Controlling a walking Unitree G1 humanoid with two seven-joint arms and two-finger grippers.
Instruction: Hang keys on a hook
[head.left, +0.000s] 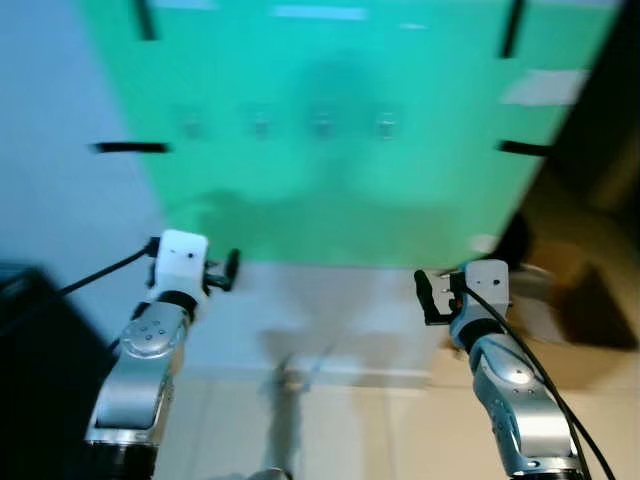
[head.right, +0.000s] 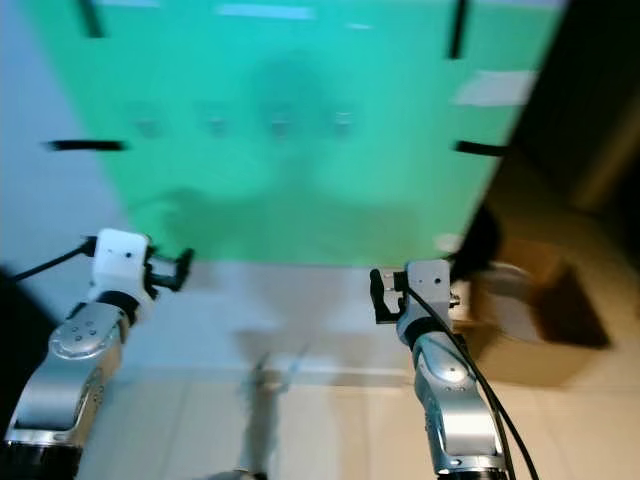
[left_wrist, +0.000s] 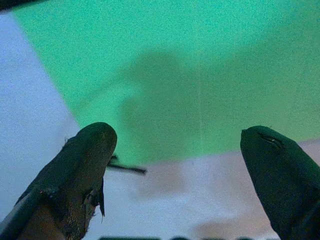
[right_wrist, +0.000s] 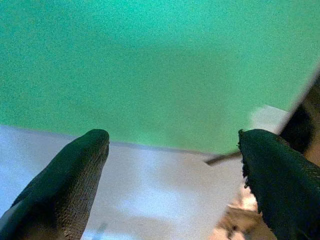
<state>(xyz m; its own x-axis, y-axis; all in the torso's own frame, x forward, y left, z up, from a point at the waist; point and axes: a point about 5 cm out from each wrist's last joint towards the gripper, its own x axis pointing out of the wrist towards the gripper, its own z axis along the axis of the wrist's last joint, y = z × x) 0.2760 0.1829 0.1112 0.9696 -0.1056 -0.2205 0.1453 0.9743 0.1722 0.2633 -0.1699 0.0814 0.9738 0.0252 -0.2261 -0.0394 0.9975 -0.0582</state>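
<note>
Hooks (head.left: 321, 124), four small greyish ones in a row, sit blurred on the upper part of a smooth green panel (head.left: 400, 180) fixed to the pale wall; I cannot make out any keys on them or in either gripper. Nearest to me, the two silver arms rise from below, each with a white wrist block and black cable. The left gripper (left_wrist: 175, 165) hangs in front of the panel's lower edge with its two rounded black fingers (left_wrist: 80, 170) spread wide and nothing between them; their surface looks finely textured and one is frayed at its edge. The right gripper (right_wrist: 172, 175) is likewise spread apart and empty, facing the line where green meets white. Farther off, black strips (head.left: 130, 147) mark the panel's edges, four that I can count. To the right stands a brown cardboard box (head.left: 585, 300). No writing is readable.
</note>
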